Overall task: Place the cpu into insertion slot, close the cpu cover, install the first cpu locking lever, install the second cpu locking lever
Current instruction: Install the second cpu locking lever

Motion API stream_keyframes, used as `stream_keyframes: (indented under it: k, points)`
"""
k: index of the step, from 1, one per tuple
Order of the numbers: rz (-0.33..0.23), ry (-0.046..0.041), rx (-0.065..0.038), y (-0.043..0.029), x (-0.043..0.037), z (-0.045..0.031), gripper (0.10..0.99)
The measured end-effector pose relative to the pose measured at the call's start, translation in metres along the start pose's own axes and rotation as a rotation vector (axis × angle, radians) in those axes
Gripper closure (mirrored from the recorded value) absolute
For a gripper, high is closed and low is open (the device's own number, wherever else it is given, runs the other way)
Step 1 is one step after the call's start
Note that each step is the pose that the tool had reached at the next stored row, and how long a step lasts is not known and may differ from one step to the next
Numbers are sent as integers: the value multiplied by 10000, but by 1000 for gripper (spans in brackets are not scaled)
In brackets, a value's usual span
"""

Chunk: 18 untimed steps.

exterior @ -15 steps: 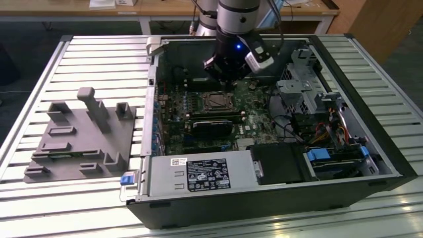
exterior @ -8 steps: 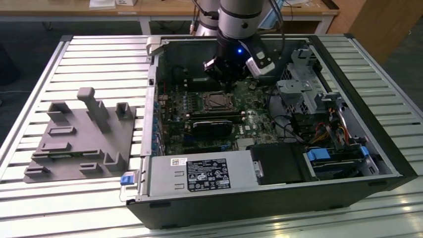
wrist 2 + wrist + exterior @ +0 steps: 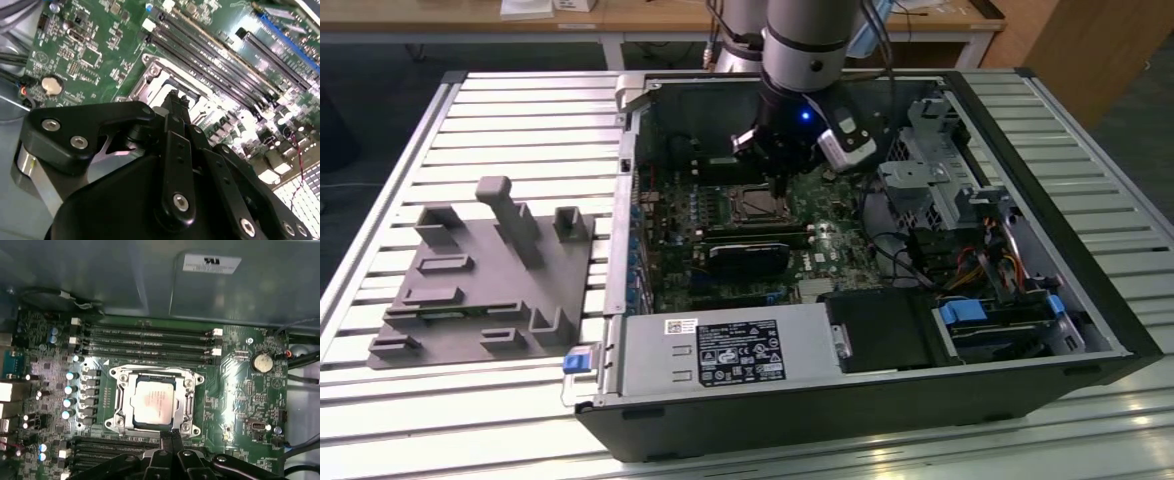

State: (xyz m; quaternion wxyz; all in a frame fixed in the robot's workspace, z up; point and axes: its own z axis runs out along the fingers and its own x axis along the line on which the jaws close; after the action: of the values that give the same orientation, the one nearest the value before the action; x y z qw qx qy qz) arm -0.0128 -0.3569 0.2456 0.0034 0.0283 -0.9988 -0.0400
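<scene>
Gripper (image 3: 171, 440) poised just above the edge of a processor socket inside an open computer case (image 3: 1067, 300).

Fingers (image 3: 167, 439) are pressed together and grip nothing, forming a narrow tip, probably for pushing small metal parts. The cpu (image 3: 154, 399) already lies flat in the insertion slot (image 3: 128, 420), with the cpu cover (image 3: 189, 402) (a silver frame) lowered around it, its grey top visible through the window. Long memory slots (image 3: 150, 340) run alongside, well clear. Whether the locking levers are latched cannot be told.
</scene>
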Motion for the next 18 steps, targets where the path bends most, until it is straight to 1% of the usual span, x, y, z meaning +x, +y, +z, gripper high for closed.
stream_keyframes:
  k: [3, 6, 10, 12, 16, 18]
  points:
    - [0, 3, 0, -37, 5, 24, 980]
    - [3, 2, 0, -61, 39, 39, 980]
    - [4, 2, 0, -73, 163, 49, 980]
    - [4, 3, 1, -76, 194, 49, 980]
    - [33, 1, 0, -159, 202, 49, 980]
    - [43, -1, 0, -183, 222, 52, 980]
